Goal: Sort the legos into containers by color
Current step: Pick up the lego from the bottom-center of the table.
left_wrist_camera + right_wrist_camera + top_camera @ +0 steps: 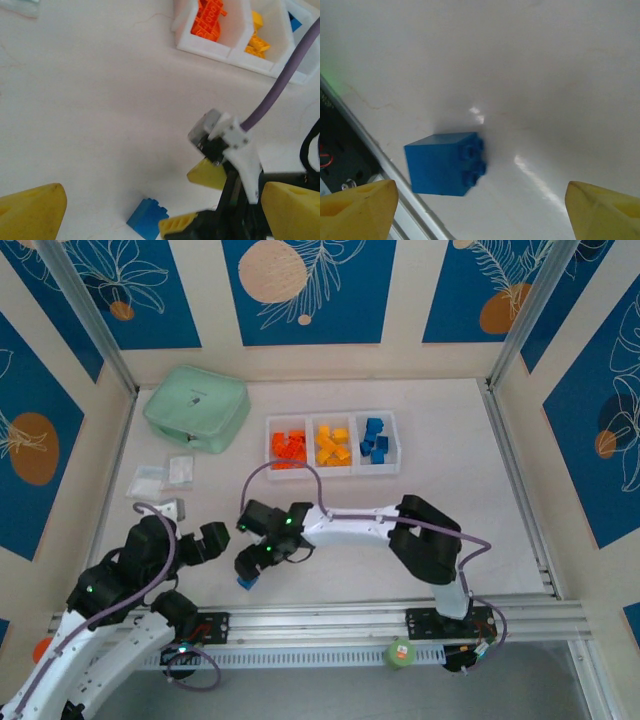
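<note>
Blue lego [445, 164] loose on table [545, 75], between spread fingers of right gripper [481, 202], untouched.
Tipped on its side just beside front rail [350, 625], studs facing the farther finger; nearer one finger than the other, clear of both; right jaws wide apart, nothing held; left gripper [188, 532] spread wide too, empty, high above the table; containers [309, 418] well apart at back, red-orange, yellow-orange and blue legos each in own compartment.

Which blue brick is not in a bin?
The lone blue brick lying on the table under the open right gripper; the other blue ones sit in the rightmost bin.
</note>
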### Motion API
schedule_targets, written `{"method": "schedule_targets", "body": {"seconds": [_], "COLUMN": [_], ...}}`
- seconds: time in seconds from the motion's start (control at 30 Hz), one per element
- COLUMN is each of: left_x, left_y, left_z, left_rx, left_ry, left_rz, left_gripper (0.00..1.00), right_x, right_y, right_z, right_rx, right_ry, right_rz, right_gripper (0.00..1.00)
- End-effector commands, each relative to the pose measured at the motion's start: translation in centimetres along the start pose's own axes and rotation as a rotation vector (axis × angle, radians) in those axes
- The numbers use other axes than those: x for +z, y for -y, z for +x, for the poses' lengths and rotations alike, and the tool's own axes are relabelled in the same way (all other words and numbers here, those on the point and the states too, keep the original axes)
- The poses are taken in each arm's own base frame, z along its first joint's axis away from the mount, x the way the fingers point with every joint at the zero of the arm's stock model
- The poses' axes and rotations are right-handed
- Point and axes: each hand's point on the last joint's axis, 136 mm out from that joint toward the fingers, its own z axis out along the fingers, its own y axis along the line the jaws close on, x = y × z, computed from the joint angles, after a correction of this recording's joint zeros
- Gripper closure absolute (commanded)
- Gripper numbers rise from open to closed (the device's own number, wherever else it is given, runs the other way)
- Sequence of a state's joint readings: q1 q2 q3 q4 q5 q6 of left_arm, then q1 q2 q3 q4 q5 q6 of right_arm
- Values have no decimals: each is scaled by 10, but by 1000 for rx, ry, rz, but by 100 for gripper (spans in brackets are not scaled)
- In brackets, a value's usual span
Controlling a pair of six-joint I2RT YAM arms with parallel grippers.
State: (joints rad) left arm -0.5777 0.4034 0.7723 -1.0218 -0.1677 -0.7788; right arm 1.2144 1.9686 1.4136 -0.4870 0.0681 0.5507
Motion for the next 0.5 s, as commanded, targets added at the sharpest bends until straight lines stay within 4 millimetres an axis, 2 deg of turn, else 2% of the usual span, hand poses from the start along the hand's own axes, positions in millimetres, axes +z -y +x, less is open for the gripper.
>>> {"method": "schedule_targets", "body": {"seconds": [0.0,0.2,0.47], "left_x": [-11,-12,-10], "left_y": [-11,-14,-14], "left_z": [-2,-1,-1], "left_rx": [-29,-40,-43], "left_ry": [18,25,26], "left_rz": [-44,-48,-49], "left_gripper": [1,1,1], "right_x": [0,19,39], "right_y": [-24,-22,-24], "right_z": [-3,4,6], "right_rx": [-42,-58,-81], "right_ry": [3,-35,-65], "right_rz": [-47,8,33], "right_gripper": [13,15,26]}}
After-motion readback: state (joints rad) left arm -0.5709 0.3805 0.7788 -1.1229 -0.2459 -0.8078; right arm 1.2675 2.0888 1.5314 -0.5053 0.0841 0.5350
